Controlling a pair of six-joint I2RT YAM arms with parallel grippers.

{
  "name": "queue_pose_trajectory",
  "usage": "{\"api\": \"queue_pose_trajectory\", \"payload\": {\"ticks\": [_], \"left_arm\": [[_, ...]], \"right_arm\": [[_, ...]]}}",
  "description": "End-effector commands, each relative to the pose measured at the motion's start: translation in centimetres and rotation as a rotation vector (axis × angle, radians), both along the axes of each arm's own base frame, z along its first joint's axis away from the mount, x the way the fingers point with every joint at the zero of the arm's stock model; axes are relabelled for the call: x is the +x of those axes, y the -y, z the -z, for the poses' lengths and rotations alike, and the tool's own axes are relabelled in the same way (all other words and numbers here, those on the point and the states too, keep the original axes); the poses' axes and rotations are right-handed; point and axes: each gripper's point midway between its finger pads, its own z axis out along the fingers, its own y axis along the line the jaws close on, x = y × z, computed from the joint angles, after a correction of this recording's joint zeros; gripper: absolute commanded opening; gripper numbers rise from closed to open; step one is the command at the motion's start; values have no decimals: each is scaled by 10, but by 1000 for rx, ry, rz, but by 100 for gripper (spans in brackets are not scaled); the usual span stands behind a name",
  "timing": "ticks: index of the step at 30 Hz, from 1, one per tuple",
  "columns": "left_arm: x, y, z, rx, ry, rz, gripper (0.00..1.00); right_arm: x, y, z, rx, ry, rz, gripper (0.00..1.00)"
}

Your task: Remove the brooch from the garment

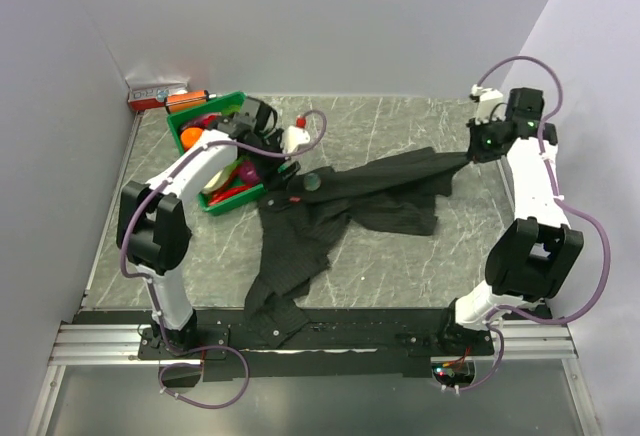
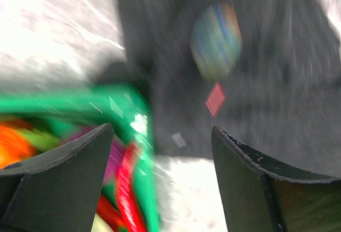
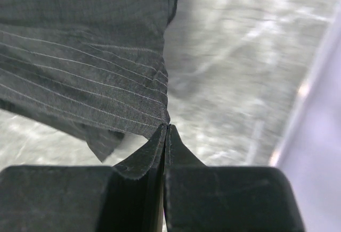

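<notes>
The garment [image 1: 385,196] is a dark pinstriped cloth spread across the table's middle, one part trailing to the front edge. The brooch [image 1: 294,199] is a round teal disc pinned near its left end. In the blurred left wrist view the brooch [image 2: 215,99] shows on the dark cloth [image 2: 277,83], ahead of the jaws. My left gripper [image 1: 283,168] hovers over the garment's left end by the green basket, and it [image 2: 162,131] is open and empty. My right gripper [image 1: 470,154] is shut on the garment's far right edge [image 3: 106,72]; its closed fingertips [image 3: 173,136] pinch the cloth.
A green basket [image 1: 205,102] of colourful items stands at the back left, right beside my left gripper, and shows in the left wrist view [image 2: 80,104]. A tiny red tag [image 1: 313,182] lies on the garment near the brooch. A red-and-white box [image 1: 295,137] and an orange cylinder lie behind.
</notes>
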Motion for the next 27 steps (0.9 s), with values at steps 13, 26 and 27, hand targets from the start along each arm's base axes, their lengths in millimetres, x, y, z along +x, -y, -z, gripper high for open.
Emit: {"api": "queue_pose_trajectory", "payload": {"ticks": [13, 26, 27], "left_arm": [[57, 73, -31, -360, -3, -128, 72], [109, 41, 64, -170, 34, -497, 44], [95, 31, 76, -120, -19, -503, 43]], "right_arm": [[-2, 3, -6, 25, 52, 23, 0], [8, 0, -21, 77, 66, 55, 0], [10, -1, -21, 80, 65, 54, 0]]}}
